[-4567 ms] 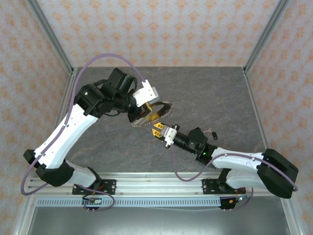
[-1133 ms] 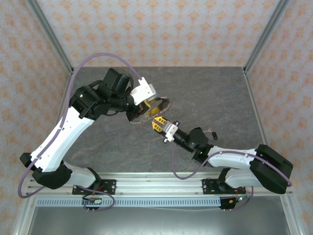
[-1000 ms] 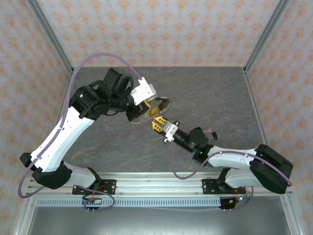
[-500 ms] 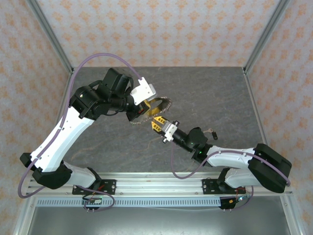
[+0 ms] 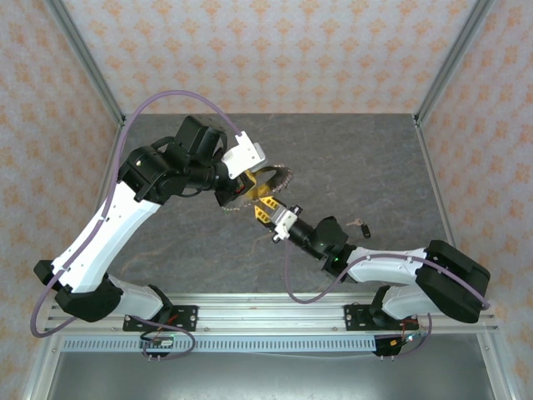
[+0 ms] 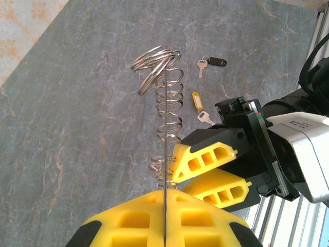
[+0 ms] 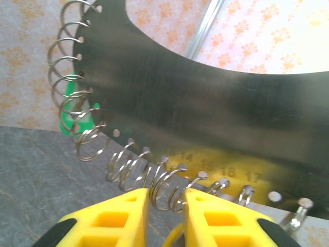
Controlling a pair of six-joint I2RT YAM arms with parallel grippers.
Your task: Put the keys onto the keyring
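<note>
- Top external: left gripper (image 5: 247, 187) is clamped on the keyring (image 5: 275, 178), holding it up off the table (image 5: 375, 158) near the middle. Right gripper (image 5: 265, 209) sits just beside the ring's lower edge. One small key (image 5: 360, 223) lies on the table, well apart to the right.
- Left wrist: the keyring is edge-on, a thin plate (image 6: 165, 154) gripped between the yellow fingers, with wire rings (image 6: 172, 103) coiled along it and a loose bunch at the far end. Two keys (image 6: 196, 100) lie on the table beyond it, one yellow-headed, and a black-tagged one (image 6: 217, 62) lies further off. No key is in either gripper.
- Right wrist: the right gripper (image 7: 166, 206) is set narrow, with a wire ring in the gap. Whether the ring is pinched, cannot tell. A green tab (image 7: 77, 121) shows behind the rings at left, possibly a key head.
- Handling, judged: the plate is stiff, light and thin, so the flat-face grip suits it. The rings are springy, slick wire, best taken at the free end of a coil to spread it. The keys are tiny and flat, best taken by the head, leaving the hole free.
</note>
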